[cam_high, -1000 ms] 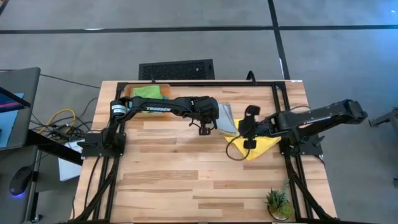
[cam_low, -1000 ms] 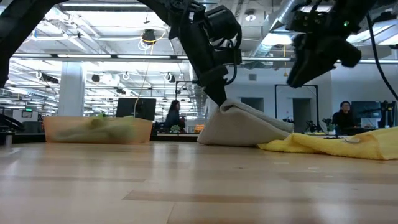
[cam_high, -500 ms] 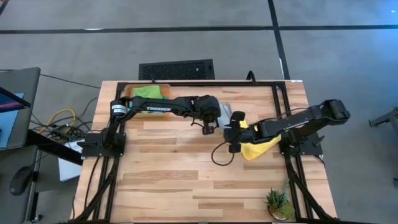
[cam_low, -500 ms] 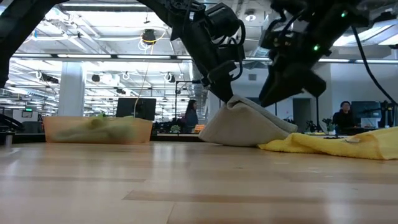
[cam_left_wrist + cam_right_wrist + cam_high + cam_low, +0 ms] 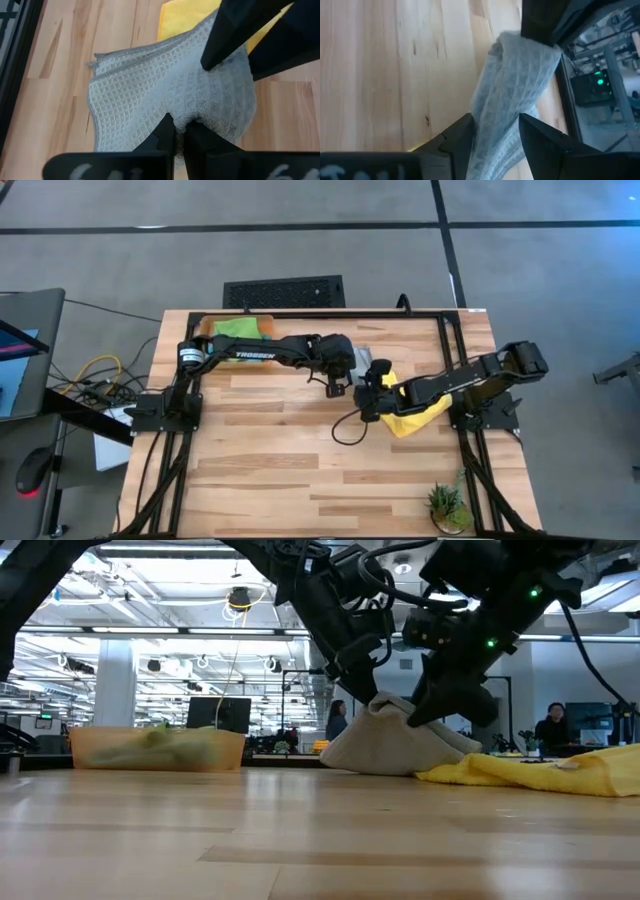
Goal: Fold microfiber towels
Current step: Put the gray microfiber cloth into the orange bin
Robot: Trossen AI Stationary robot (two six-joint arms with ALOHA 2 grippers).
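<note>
Grey waffle-weave towel pinched at mid-table, both arms converging.

High view: the left gripper (image 5: 338,377) and right gripper (image 5: 371,393) meet at the table's centre, the yellow towel (image 5: 415,413) just right of them. Low view: the grey towel (image 5: 395,745) rises in a peak. Left wrist view: fingers clamp a grey fold. Right wrist view: spread fingers (image 5: 542,142) straddle the cloth; they should close on one edge only, then lift evenly.

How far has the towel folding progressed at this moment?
Barely started: nothing shows as folded. In hand: the left pincer pinches the grey towel while the right pincer sits open around its edge. Left: the yellow towel lies crumpled; a green towel waits in the bin.
</note>
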